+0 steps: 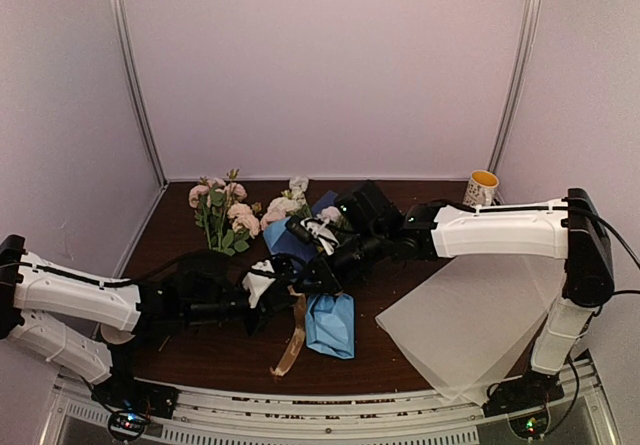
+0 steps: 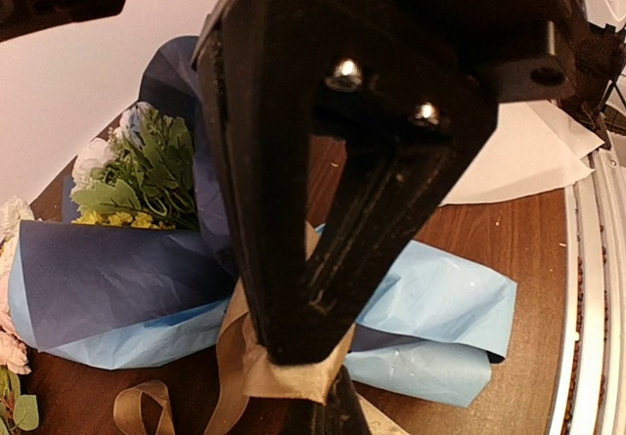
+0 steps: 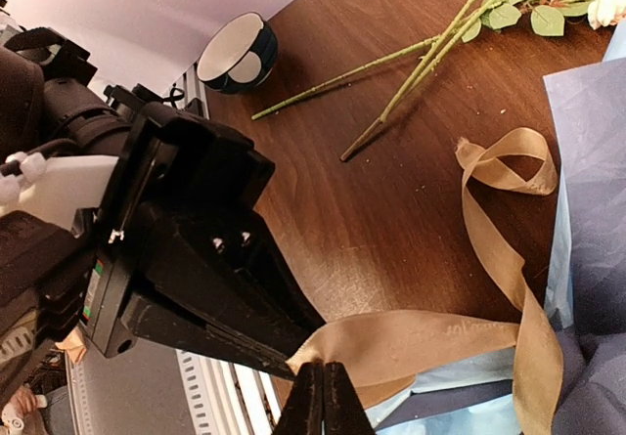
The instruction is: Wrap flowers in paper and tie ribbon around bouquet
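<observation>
Dark wooden desk [image 1: 225, 357]: mid-desk, the bouquet [image 2: 117, 279] lies wrapped in blue paper [image 2: 430, 303]. Left gripper [image 2: 298, 357] and right gripper [image 3: 323, 396] both pinch the ribbon [image 3: 421, 342]; tying looks unfinished, with no knot visible.

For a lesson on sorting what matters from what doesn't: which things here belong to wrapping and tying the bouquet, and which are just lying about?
Belong to the job: bouquet, blue paper, ribbon.
Lying about: loose pink flowers, yellow mug, whitish sheet, bowl.
</observation>
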Robot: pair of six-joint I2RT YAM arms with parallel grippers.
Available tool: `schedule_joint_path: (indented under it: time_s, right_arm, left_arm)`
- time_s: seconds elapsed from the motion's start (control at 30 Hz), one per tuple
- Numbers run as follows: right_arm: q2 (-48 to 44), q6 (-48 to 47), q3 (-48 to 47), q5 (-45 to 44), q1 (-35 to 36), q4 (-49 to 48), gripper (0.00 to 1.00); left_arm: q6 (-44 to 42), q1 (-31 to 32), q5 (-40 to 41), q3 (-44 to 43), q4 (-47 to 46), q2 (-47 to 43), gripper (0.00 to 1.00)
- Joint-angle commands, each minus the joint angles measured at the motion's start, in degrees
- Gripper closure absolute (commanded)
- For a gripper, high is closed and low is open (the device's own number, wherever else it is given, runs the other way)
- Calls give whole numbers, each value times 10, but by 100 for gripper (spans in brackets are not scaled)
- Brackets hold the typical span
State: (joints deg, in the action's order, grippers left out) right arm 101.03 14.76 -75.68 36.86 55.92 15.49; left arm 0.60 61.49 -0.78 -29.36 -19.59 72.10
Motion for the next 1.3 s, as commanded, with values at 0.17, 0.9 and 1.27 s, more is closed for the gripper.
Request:
schedule_joint_path:
  time_s: [0.17,0.9,1.27]
  right_arm:
    - [-16,-4,9,-43,-7,2,100]
    - [-15,4,18,-52,-14,0,100]
    - [-16,6,14,-62,-16,3,100]
  left_arm:
    - [64,-8,24,-22,53,-28,44]
    - [199,-223,-13,-127,204,161,44]
    - [193,-224,-31,-116,208,209,100]
